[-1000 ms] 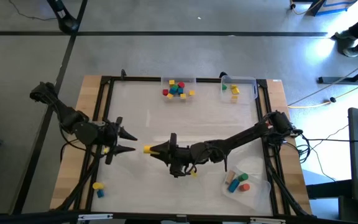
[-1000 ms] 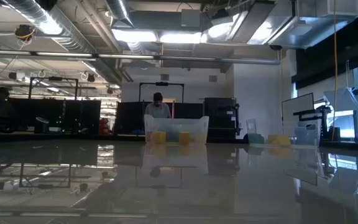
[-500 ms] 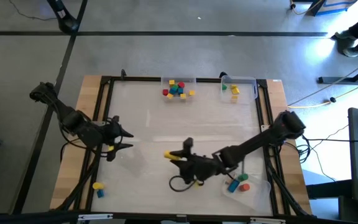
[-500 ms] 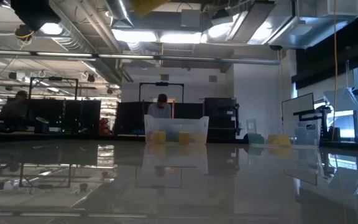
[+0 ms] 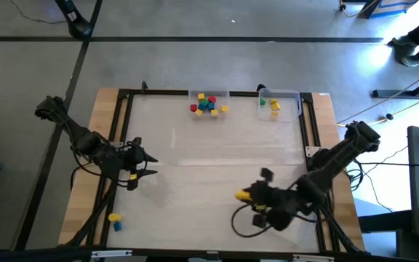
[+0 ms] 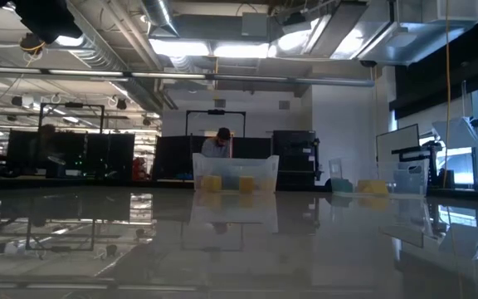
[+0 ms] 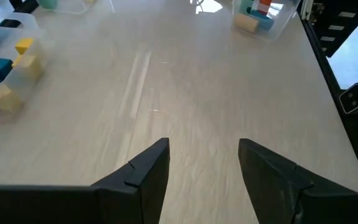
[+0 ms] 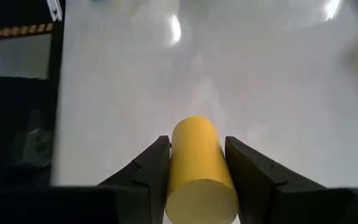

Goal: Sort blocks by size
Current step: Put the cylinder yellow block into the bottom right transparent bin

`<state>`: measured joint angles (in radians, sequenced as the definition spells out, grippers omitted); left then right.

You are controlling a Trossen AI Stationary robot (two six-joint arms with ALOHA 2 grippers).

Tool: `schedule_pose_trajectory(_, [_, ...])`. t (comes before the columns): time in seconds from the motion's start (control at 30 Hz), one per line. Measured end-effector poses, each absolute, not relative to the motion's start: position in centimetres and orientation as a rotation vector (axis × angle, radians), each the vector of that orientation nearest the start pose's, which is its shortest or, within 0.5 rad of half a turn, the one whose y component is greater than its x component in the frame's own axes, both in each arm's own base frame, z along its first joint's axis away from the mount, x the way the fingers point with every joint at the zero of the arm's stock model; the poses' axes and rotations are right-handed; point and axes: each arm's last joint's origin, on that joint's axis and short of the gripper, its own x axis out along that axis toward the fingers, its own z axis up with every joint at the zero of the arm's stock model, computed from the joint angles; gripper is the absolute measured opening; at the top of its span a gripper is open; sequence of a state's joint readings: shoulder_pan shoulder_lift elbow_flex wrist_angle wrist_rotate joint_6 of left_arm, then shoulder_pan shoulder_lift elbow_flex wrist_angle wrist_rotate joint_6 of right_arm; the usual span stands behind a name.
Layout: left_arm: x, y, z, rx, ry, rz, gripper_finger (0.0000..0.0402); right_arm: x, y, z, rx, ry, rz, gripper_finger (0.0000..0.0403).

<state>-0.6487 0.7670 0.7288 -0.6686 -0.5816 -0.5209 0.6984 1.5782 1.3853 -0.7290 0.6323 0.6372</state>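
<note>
My right pincer (image 8: 196, 163) clamps a yellow cylinder block (image 8: 199, 167) above the pale glossy table (image 5: 209, 156), my left pincer (image 7: 204, 163) gapes empty at its left edge, a person (image 6: 219, 144) beyond

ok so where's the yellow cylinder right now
The yellow cylinder is clamped between the right gripper fingers, above the table's near right part in the high view.
</note>
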Motion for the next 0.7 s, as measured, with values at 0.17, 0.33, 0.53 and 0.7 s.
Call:
schedule_pose_trajectory(0.17, [12.7, -7.6, 27.8, -0.094, 0.569, 0.084, 0.018, 22.8, 20.3, 31.0, 0.395, 0.869, -0.223, 0.0138])
schedule_pose_trajectory(0.33, [12.7, -7.6, 27.8, -0.081, 0.563, 0.079, 0.018, 20.1, 21.4, 30.0, 0.639, 1.104, -0.336, 0.0138])
schedule_pose_trajectory(0.53, [12.7, -7.6, 27.8, -0.079, 0.565, 0.08, 0.018, 17.7, 22.8, 28.2, 0.827, 1.268, -0.462, 0.0138])
schedule_pose_trajectory(0.7, [12.7, -7.6, 27.8, -0.079, 0.565, 0.08, 0.018, 17.5, 23.9, 25.9, 0.922, 1.295, -0.443, 0.0138])
